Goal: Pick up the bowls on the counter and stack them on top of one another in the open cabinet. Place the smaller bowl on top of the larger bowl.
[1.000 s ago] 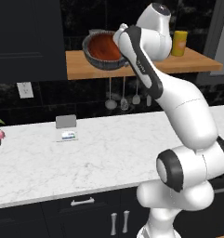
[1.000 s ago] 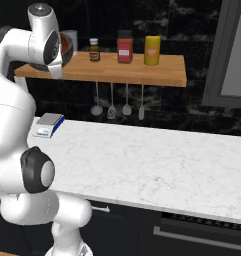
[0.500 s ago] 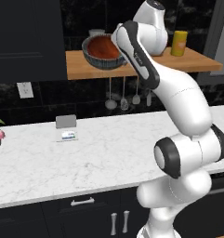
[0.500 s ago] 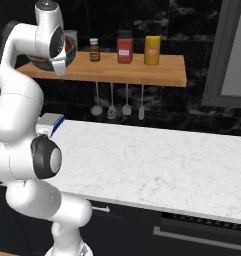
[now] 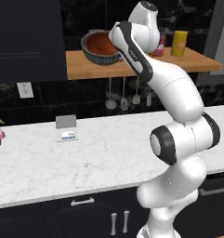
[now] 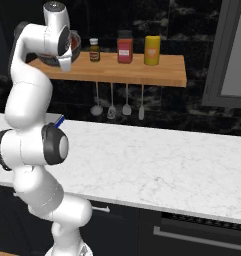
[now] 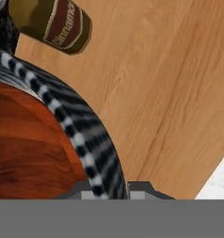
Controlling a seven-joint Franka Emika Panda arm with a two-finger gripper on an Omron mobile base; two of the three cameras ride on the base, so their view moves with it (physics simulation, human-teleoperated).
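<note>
Rust-red smaller bowl (image 5: 102, 44) sits nested inside larger grey bowl (image 5: 95, 56) on wooden shelf (image 5: 85, 69); gripper (image 7: 109, 189) fingertips straddle the grey rim, pinching it. Cinnamon jar (image 7: 53, 21) nearby.

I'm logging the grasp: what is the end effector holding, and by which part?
The end effector straddles the rim of the larger bowl on the open cabinet, smaller bowl inside; whether it actually clamps cannot be told.
</note>
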